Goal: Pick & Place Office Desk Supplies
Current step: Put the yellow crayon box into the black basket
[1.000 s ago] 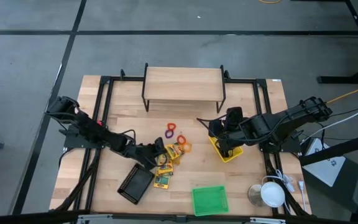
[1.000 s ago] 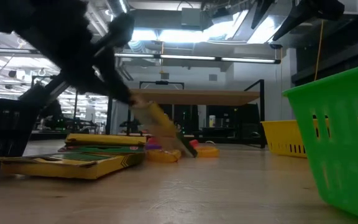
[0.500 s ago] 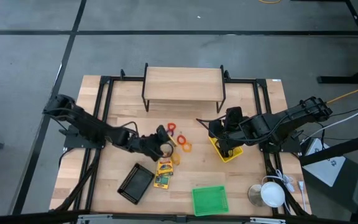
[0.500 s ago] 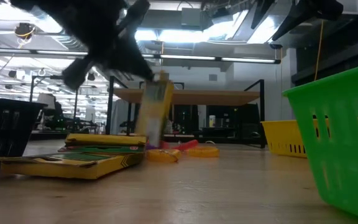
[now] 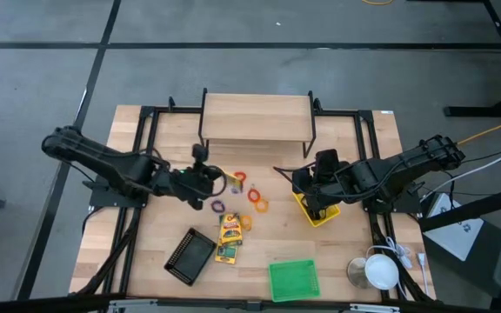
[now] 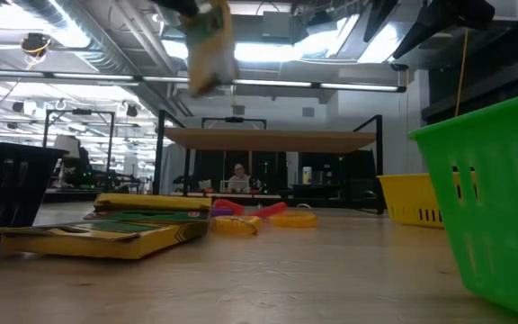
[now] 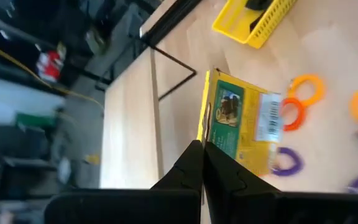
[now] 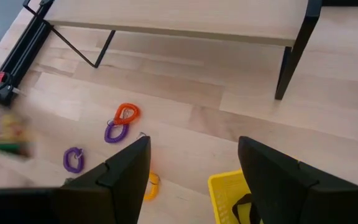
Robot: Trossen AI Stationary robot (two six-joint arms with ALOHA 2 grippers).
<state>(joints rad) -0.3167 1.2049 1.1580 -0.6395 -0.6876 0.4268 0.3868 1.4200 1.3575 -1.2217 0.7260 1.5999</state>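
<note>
— What do I have on the supplies?

— One yellow box (image 7: 244,127) is up off the table, pinched by its edge in my left gripper (image 7: 202,163). Green picture and a white barcode panel show on its face. In the low view it hangs high, tilted (image 6: 207,45).

— The other boxes?

— Two (image 5: 229,236) lie flat near the table's middle, one partly over the other.

— Rings?

— A purple ring (image 5: 217,206) is just under the lifted box. An orange ring (image 5: 253,196) and a yellow ring (image 5: 261,206) sit close together, a red one (image 5: 237,179) beside them. I can't pick out any clips.
</note>
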